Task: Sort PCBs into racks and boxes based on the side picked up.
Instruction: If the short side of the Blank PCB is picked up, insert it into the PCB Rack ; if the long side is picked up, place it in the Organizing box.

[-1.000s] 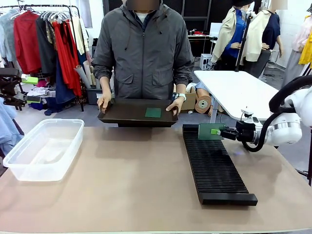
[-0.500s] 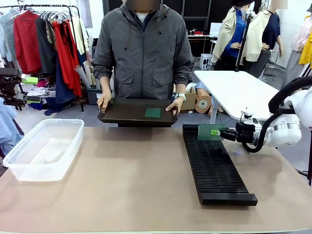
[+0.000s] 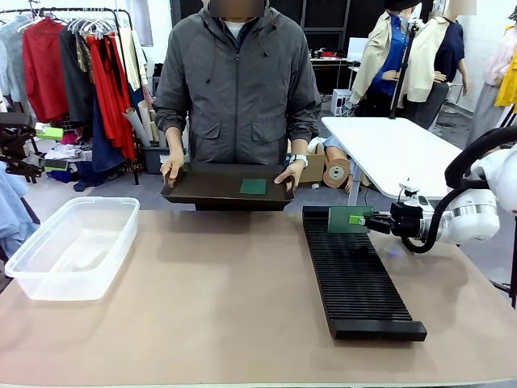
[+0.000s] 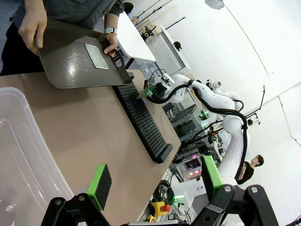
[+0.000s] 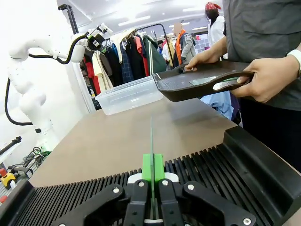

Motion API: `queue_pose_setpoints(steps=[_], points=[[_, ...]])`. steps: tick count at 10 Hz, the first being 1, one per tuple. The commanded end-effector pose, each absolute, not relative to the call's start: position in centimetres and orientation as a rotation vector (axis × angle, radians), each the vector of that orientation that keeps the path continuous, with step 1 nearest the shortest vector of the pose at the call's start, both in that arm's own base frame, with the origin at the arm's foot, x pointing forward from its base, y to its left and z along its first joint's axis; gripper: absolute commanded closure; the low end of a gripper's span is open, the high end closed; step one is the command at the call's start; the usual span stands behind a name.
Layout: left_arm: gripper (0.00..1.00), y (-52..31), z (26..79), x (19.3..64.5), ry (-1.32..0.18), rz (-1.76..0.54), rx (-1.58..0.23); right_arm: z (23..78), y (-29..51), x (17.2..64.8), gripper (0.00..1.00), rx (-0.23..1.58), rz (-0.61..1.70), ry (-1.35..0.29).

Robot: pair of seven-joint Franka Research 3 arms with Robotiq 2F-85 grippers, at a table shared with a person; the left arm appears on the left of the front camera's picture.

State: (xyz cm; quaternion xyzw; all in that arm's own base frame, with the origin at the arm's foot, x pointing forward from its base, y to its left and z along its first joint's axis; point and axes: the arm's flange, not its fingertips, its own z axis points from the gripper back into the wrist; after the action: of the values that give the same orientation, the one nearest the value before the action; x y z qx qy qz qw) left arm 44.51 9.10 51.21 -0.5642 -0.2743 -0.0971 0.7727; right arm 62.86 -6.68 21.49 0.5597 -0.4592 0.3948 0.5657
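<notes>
Fingers (image 5: 147,169) of our right gripper (image 3: 357,219) pinch a PCB (image 3: 339,220) on edge at the rack's (image 3: 359,283) far end; our left gripper's (image 4: 155,178) gape.

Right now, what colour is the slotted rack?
Black: the rack shows best in the front view.

PCB (image 5: 151,136) base hidden betw pads (image 5: 147,167); tub (image 4: 19,155) cut off.

Bare tabletop (image 3: 218,299) between tub (image 3: 48,271) and rack (image 3: 355,279), tray (image 3: 212,187) beyond
</notes>
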Motion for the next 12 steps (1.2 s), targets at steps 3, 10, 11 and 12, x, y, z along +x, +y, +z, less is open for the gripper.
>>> queue_pose_setpoints(steps=[3,10,11,12], points=[[0.00,9.0,51.6,44.3,-0.582,-0.204,-1.215,21.4,-6.7,63.0,1.00,1.309,0.931,-1.091],[0.00,9.0,51.6,44.3,-0.582,-0.204,-1.215,19.6,-7.2,64.9,1.00,1.300,0.921,-1.063],[0.00,9.0,51.6,44.3,-0.582,-0.204,-1.215,19.5,-7.2,65.0,1.00,1.298,0.921,-1.058],[0.00,9.0,51.6,44.3,-0.582,-0.204,-1.215,19.7,-7.0,65.1,1.00,1.289,0.916,-1.049]])
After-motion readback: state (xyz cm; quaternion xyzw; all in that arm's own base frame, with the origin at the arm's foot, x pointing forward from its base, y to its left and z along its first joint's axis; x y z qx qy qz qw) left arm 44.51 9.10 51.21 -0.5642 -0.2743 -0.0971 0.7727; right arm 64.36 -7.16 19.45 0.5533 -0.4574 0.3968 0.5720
